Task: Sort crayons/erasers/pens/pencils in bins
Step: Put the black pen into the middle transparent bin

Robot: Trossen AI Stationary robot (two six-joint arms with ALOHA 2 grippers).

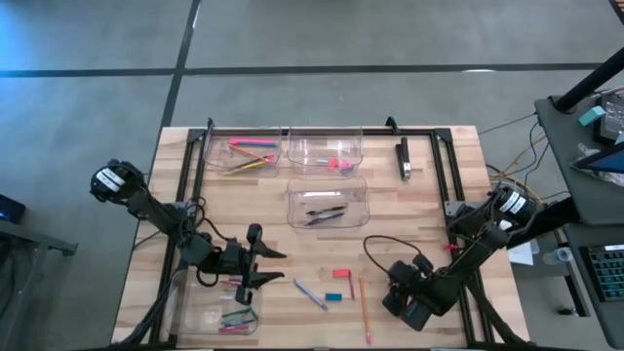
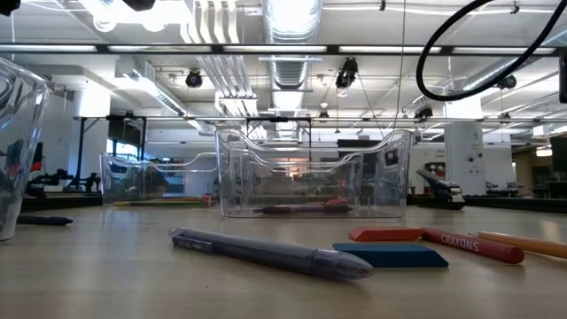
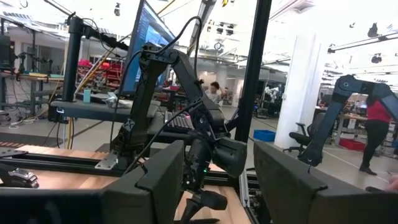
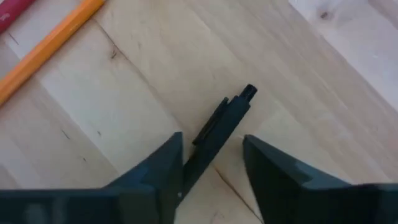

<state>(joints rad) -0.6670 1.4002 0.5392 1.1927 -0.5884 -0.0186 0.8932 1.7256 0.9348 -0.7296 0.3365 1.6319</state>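
Right hand (image 4: 211, 158) low over the wooden desk (image 4: 124, 124), fingers closing around a slim black pen (image 4: 221, 127), its long axis running forward between them; grip unconfirmed. Left hand (image 1: 255, 255) parked, parted, holding nothing.

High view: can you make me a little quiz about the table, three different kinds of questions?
1. True or false: the black pen lies between the fingers of the right gripper.
2. Pick one. The middle bin holds: A) pens, B) crayons, C) erasers.
3. Fill in: the loose eraser beside the grey pen is coloured ____.

Key: 1 true; 2 A; 3 blue.
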